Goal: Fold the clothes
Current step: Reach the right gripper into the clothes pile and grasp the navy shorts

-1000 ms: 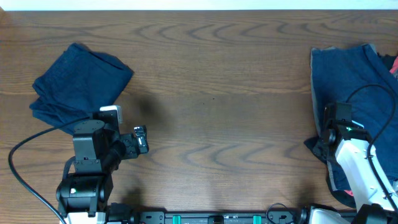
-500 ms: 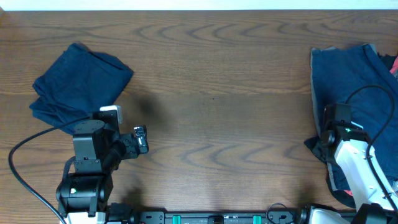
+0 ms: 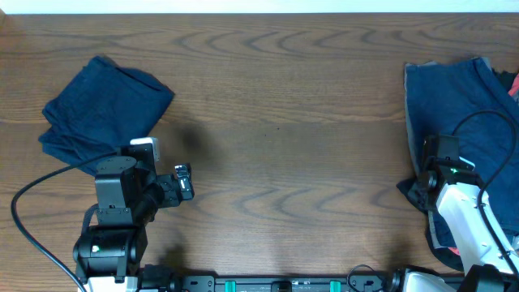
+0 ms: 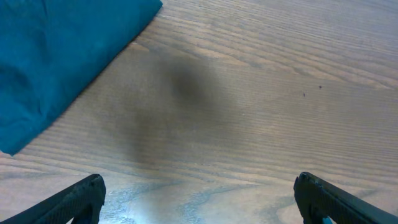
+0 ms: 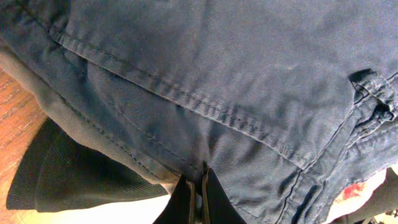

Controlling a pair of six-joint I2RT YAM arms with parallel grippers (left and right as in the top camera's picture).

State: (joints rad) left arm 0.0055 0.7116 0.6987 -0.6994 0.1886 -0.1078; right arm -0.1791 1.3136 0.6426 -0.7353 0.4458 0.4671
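Observation:
A folded blue cloth (image 3: 105, 105) lies at the table's far left, and its corner (image 4: 56, 56) shows in the left wrist view. My left gripper (image 3: 183, 182) hovers to its right, open over bare wood (image 4: 199, 186) with nothing between the fingers. At the right edge a dark blue garment (image 3: 454, 97) tops a pile of clothes. My right gripper (image 3: 428, 166) sits at that garment's left edge. In the right wrist view its fingers (image 5: 200, 190) are shut on the hem of the stitched blue fabric (image 5: 236, 74).
Under the blue garment lie a grey layer (image 5: 62, 106) and a black knit piece (image 5: 68, 180) that pokes out at the pile's lower left (image 3: 409, 193). A bit of red fabric (image 3: 513, 81) shows at the far right. Brown wooden table (image 3: 284, 138) spans the middle.
My right gripper has closed on the blue garment's hem. The left arm and both cloth piles have stayed put.

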